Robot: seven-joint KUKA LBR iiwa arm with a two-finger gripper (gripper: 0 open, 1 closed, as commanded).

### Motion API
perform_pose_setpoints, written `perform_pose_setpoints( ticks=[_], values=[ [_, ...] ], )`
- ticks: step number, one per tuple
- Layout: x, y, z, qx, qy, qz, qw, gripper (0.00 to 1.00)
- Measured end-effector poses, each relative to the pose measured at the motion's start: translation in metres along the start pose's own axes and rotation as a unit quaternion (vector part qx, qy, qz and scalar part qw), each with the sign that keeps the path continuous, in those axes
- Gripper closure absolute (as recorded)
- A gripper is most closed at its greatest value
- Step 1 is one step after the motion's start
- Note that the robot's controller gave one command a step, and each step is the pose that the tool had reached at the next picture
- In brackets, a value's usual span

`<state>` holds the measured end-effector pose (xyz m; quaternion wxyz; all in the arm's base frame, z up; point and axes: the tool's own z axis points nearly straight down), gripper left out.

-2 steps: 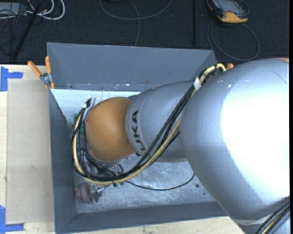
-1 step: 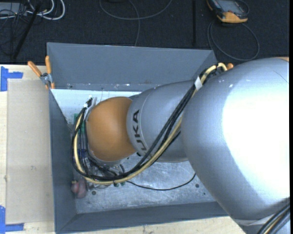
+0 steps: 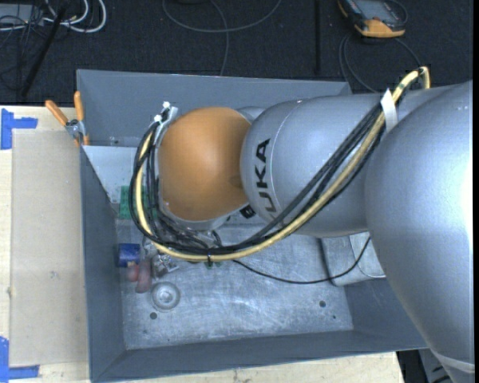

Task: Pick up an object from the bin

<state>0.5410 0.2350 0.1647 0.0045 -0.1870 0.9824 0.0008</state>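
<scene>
My gripper [image 3: 160, 260] is low over the bin's left side, mostly hidden under the arm's orange cover and cables. Just to its left lies a small blue block [image 3: 128, 254]. A reddish-pink lump [image 3: 139, 274] sits directly beside the gripper's tip, touching or nearly touching it. A clear round cap-like thing [image 3: 165, 296] lies on the bin floor just in front of it. A green thing [image 3: 124, 203] rests against the left wall, partly behind the cables.
A white flat thing [image 3: 353, 259] lies at the bin's right, half under the arm. The arm spans the bin from the right and hides its back and middle. Bare floor shows along the front.
</scene>
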Motion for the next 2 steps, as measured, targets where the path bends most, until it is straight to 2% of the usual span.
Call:
perform_pose_setpoints(
  ticks=[1,2],
  values=[
    [0.067,0.007,0.015,0.001,0.0078,0.183,0.9831,1.00],
    [0.055,0.009,-0.054,0.000,0.0012,0.179,0.9838,1.00]
  ],
)
